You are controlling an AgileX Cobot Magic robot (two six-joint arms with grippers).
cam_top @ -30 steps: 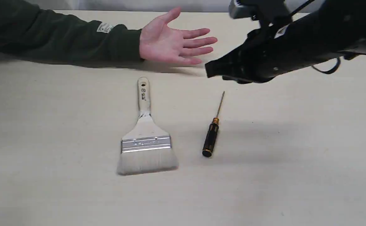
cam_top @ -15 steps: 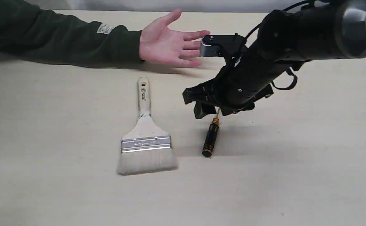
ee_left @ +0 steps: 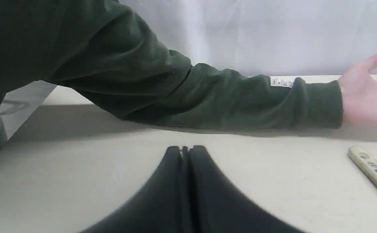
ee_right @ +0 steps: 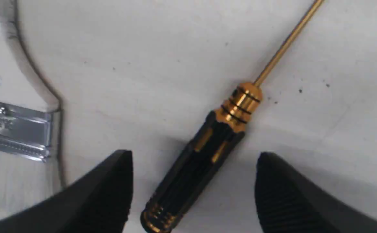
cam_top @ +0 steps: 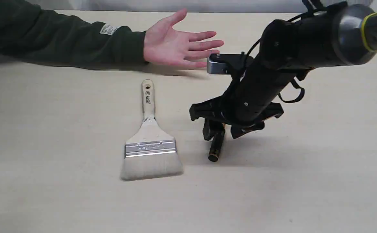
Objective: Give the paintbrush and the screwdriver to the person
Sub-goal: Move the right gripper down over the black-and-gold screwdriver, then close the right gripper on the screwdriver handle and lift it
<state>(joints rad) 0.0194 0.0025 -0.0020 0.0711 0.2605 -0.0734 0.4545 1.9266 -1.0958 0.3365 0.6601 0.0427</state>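
The paintbrush (cam_top: 150,142) lies flat on the beige table, pale bristles toward the front, handle toward the person's open hand (cam_top: 178,42). The screwdriver (cam_top: 215,149) lies to its right; only the lower part of its black handle shows in the exterior view. My right gripper (cam_top: 222,131) hangs low over it, open, one finger on each side of the handle (ee_right: 195,168) without touching it. The gold shaft (ee_right: 285,42) points away. My left gripper (ee_left: 185,149) is shut and holds nothing, near the green sleeve (ee_left: 227,97); it is outside the exterior view.
The person's arm in the dark green sleeve (cam_top: 56,38) stretches across the back of the table from the left, palm up. The right arm's body and wrist camera (cam_top: 219,64) sit just in front of the fingertips. A pale wall rises behind the table.
My right arm has come down and forward from the back right onto the screwdriver, covering its shaft in the exterior view. Hand, brush and screwdriver have stayed put.
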